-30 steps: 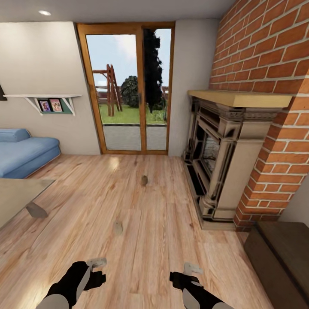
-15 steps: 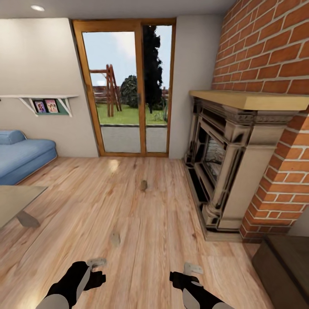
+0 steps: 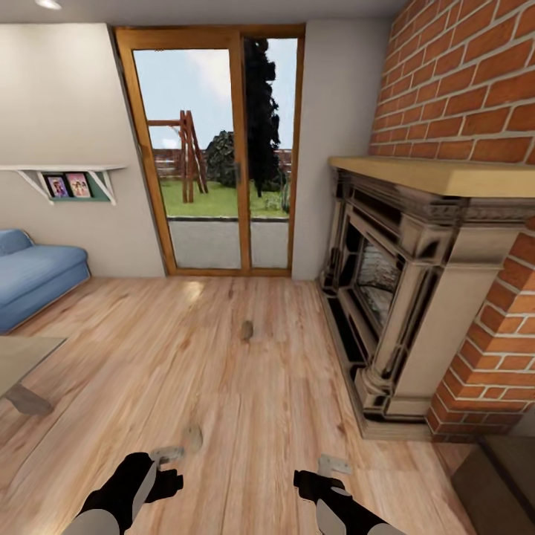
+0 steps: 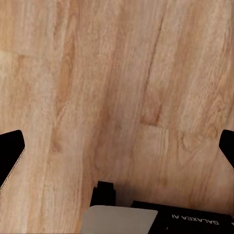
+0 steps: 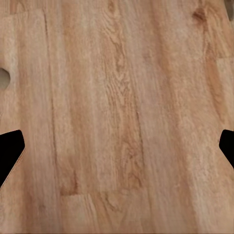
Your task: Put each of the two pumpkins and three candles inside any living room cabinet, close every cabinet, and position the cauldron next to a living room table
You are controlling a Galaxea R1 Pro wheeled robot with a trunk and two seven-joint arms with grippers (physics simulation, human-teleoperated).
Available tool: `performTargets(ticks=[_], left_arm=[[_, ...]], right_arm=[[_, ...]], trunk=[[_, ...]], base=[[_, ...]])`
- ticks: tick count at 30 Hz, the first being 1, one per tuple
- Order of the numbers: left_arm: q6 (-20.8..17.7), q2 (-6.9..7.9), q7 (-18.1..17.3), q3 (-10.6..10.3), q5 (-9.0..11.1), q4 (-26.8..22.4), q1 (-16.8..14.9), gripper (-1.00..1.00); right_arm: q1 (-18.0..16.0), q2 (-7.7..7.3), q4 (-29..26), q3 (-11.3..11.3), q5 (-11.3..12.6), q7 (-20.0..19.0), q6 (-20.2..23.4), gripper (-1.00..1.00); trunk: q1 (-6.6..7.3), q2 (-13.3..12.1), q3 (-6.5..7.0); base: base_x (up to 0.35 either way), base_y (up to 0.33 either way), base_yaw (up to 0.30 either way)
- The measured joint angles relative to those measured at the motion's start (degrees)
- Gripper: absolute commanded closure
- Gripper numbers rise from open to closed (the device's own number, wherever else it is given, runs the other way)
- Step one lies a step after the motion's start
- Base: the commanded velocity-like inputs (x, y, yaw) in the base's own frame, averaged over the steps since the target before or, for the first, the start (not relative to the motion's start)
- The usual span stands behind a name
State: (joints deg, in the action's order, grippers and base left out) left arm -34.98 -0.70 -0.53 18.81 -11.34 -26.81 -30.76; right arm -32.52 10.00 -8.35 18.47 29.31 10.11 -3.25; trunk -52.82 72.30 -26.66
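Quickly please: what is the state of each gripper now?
Left gripper: open, holding nothing.
Right gripper: open, holding nothing.

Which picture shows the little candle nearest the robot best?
The head view: the nearest candle lies whole on the wooden floor, just ahead of the left hand. The right wrist view catches a pale sliver, maybe the same candle. The left wrist view looks at floor.

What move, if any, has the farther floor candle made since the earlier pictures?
No: the candle keeps its place before the door; the camera moved.
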Motion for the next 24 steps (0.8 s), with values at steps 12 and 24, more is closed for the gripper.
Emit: performTargets(ticks=[12,24], left_arm=[[0.0,0.0,0.0,0.0,0.0,0.0,0.0,-1.0],[0.0,0.0,-0.04,0.0,0.07,0.0,0.0,-1.0]], right_arm=[[0.0,0.0,0.0,-0.02,0.17,0.0,0.0,-1.0],[0.0,0.0,0.0,-0.03,0.38,0.0,0.0,-1.0]], trunk=[[0.0,0.0,0.0],[0.0,0.0,0.0]], base=[[0.289,0.152,-0.243],[0.068,0.159,-0.279]])
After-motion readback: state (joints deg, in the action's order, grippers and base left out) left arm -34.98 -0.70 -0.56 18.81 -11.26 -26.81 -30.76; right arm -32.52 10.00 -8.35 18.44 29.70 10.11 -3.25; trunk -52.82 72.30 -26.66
